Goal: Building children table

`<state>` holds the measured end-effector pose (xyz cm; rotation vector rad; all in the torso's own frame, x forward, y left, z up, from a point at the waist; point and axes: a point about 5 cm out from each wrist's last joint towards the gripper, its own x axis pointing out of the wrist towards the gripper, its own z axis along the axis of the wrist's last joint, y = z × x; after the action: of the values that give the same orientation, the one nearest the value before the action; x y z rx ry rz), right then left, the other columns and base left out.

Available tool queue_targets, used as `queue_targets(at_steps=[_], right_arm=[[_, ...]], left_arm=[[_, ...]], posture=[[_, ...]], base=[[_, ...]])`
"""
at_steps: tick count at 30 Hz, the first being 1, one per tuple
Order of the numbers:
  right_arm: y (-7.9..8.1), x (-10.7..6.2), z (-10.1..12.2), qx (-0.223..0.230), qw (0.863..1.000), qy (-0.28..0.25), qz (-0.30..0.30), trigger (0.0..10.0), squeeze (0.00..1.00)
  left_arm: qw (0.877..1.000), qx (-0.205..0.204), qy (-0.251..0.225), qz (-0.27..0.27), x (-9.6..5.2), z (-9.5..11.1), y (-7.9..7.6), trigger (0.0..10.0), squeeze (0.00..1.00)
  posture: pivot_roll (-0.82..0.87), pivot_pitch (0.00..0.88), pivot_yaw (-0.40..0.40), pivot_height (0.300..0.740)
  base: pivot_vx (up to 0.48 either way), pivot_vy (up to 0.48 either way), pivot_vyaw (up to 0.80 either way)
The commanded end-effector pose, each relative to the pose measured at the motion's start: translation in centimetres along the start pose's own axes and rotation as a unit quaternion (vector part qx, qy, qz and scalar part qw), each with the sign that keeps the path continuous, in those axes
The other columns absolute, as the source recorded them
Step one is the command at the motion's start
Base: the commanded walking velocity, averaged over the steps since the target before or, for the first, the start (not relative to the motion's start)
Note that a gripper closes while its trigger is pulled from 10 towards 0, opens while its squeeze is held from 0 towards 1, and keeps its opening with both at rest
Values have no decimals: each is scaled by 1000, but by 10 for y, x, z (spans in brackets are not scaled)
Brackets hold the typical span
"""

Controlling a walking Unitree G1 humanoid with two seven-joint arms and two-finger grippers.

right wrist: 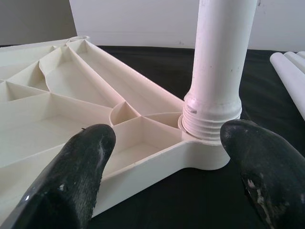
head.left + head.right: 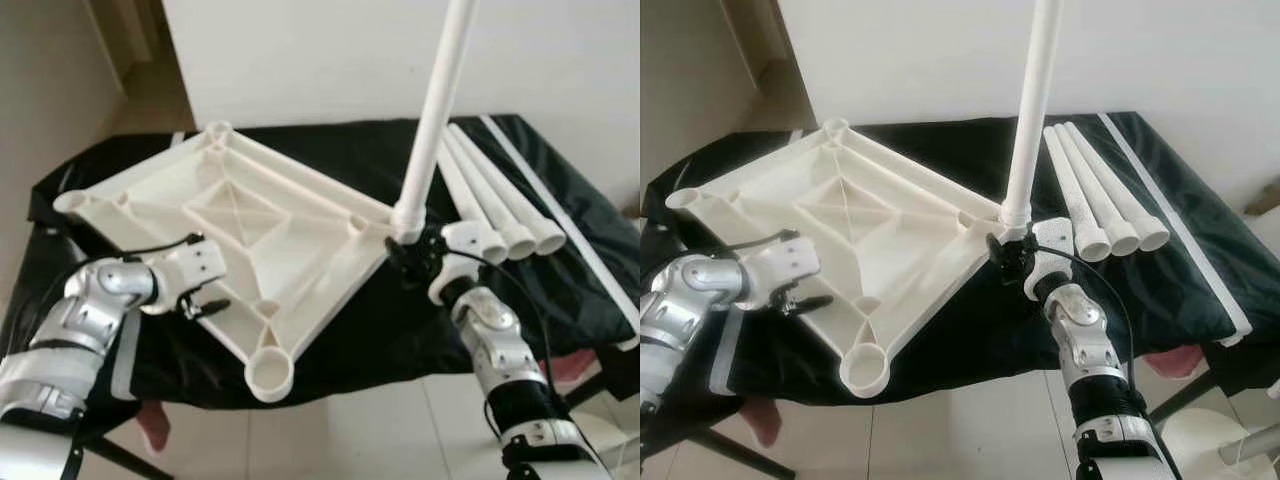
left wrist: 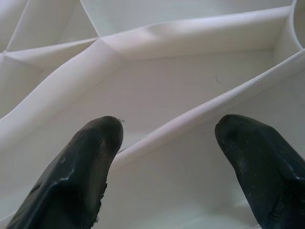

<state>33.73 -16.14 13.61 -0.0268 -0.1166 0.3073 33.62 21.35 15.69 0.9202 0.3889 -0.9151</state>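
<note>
A cream plastic tabletop [image 2: 250, 225] lies upside down on a black-covered table, its ribs and corner sockets facing up. A white leg tube [image 2: 436, 110] stands upright in the right corner socket [image 1: 202, 143]. My right gripper [image 2: 410, 258] is open just before that socket, its fingertips [image 1: 76, 167] on either side of the leg's threaded base without touching it. Three more white legs [image 2: 495, 205] lie side by side to the right. My left gripper [image 2: 205, 300] is open over the tabletop's near-left edge, fingertips [image 3: 90, 148] hovering above a rib [image 3: 190, 119].
A long white strip of tape lies along the right part of the black cloth [image 2: 380, 330]. A white wall stands right behind the table. An empty corner socket [image 2: 270, 375] lies just inside the table's front edge, with pale floor tiles beyond.
</note>
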Motion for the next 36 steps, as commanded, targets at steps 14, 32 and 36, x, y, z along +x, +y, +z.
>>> queue_targets(at_steps=[14,32,36], right_arm=[[-12,-1,12,-17,1000,-10,-3,10000,0],[-12,-5,14,-13,1000,-12,-9,10000,0],[-12,-4,15,-13,1000,-10,-6,10000,0]], left_arm=[[997,26,54,-57,20,0,14,10000,0],[967,-166,-64,-180,43,20,-8,10000,0],[947,-213,-111,-214,42,33,-7,10000,0]], posture=[[-49,52,45,740],[-65,52,67,740],[-52,54,61,740]], base=[[0,0,0],[0,0,0],[0,0,0]])
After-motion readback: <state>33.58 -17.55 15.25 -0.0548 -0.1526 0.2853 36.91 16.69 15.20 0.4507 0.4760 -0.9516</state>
